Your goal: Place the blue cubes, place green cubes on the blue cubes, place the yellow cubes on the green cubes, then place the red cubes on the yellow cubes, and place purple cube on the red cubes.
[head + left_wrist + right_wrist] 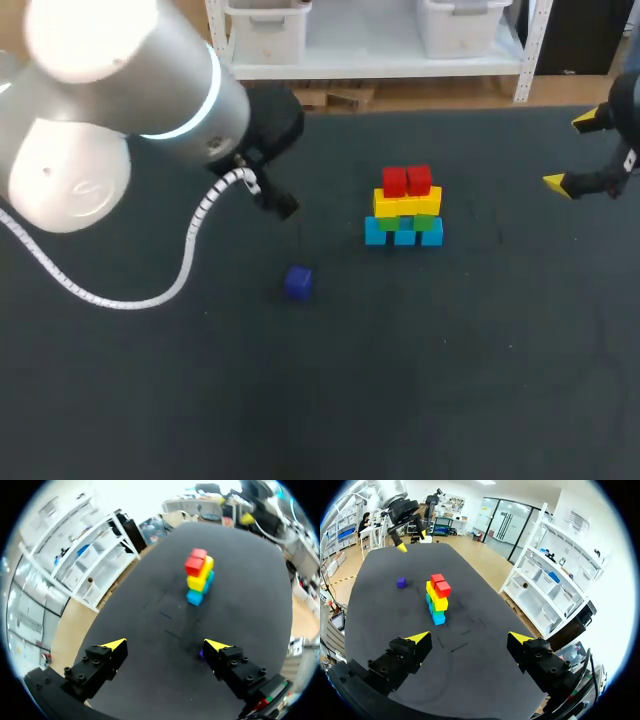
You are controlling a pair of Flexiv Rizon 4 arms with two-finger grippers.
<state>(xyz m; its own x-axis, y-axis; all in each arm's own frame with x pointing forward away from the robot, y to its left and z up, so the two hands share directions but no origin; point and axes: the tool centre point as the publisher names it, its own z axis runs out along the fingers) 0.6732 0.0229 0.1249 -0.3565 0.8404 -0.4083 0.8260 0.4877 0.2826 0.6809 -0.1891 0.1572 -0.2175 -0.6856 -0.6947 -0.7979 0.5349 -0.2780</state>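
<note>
Dark table mat (450, 380) | purple cube (297, 282) lies left of centre in head view, well apart from stack (404, 208) | I judge it light, stiff, smooth: take two opposite faces | left gripper (165, 645) and right gripper (469, 637): jaws spread wide, holding nothing | left wrist view almost hides the cube behind one finger; right wrist view shows it whole.

The counter (480, 380) under me is one broad, dark grey, matte surface. The light on it is even and the shadows soft. A few short, faint scuffs (459, 647) mark it.
</note>
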